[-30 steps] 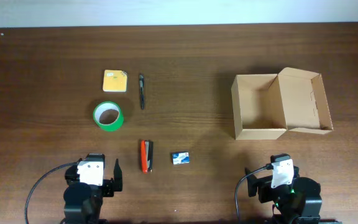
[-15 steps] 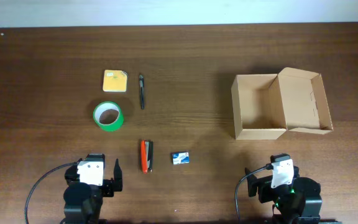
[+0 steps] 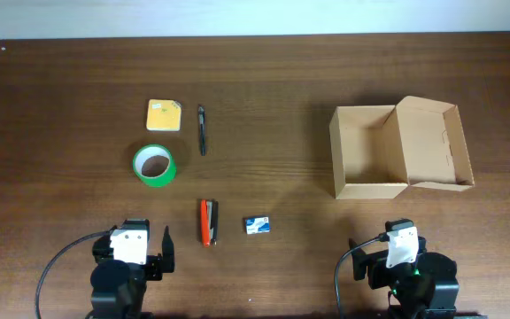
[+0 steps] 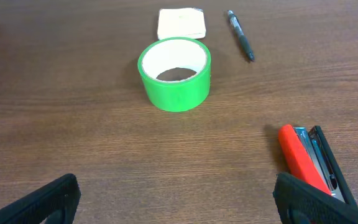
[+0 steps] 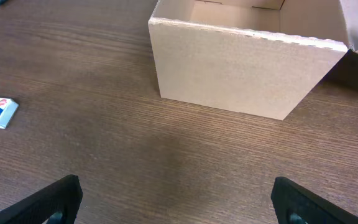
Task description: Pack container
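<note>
On the dark brown wooden desk (image 3: 282, 89), the left gripper (image 4: 179, 200) sits at the near edge with its jaws spread wide and nothing between them. Ahead of it and slightly to its right stands a bright green roll of tape (image 3: 153, 166), lying flat with its hole facing up. Just beyond the roll lies a square yellow pad of sticky notes (image 3: 164, 115). Near the pad's right side is a slim black pen (image 3: 202, 129), pointing away from the arms. Closer to the near edge, right of the left gripper, lies an orange-red and black stapler (image 3: 208, 221), and just beside it to the right a tiny blue-and-white box (image 3: 256, 225), the two apart.

Well to the right stands the plain tan-brown cardboard container (image 3: 370, 189), upright on the right half of the desk, its hinged flap lid (image 3: 432, 142) thrown open to the right. The right gripper (image 5: 176, 202) rests at the near edge in front of it, jaws wide and holding nothing.
</note>
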Controlling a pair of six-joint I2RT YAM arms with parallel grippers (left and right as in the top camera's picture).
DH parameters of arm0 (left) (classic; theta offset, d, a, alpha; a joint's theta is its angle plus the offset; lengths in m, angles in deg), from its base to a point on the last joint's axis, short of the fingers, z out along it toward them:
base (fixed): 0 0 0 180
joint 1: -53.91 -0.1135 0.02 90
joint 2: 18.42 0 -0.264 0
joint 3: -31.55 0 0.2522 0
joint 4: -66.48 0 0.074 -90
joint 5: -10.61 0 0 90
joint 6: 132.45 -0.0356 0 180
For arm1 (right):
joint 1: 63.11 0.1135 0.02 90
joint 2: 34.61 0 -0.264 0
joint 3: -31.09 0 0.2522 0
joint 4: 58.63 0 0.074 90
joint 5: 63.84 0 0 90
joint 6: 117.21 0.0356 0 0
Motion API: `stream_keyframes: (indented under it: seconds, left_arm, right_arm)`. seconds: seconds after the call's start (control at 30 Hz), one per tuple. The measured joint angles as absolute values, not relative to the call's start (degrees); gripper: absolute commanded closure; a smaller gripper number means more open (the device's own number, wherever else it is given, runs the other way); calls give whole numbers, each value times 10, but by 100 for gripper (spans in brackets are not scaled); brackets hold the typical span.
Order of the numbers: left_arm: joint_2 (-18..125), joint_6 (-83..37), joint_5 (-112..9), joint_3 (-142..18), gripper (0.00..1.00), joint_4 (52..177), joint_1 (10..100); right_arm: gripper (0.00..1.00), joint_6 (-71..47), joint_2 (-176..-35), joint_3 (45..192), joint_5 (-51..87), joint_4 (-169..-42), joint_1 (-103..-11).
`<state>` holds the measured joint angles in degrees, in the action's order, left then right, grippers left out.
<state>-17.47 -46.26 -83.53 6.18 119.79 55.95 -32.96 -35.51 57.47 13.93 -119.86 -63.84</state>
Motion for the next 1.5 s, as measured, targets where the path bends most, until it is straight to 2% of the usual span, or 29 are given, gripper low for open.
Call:
stream_keyframes:
  seconds: [0.8,0.93,1.17,1.5]
  left_arm:
    - [-175,-463,-836,62,0,1198,560]
    - [-175,-463,-836,62,1,1198,560]
    - [-175,-463,-836,64,0,1198,560]
    - [-175,-463,-839,65,0,1198,560]
  right_arm:
    - [1,-318,-387,589,140,-1194,-638]
    - [1,-309,-496,674,138,-1194,-639]
    - [1,-303,-735,925,126,-1230,-639]
    - [1,-302,-1074,1220,100,-1334,-635]
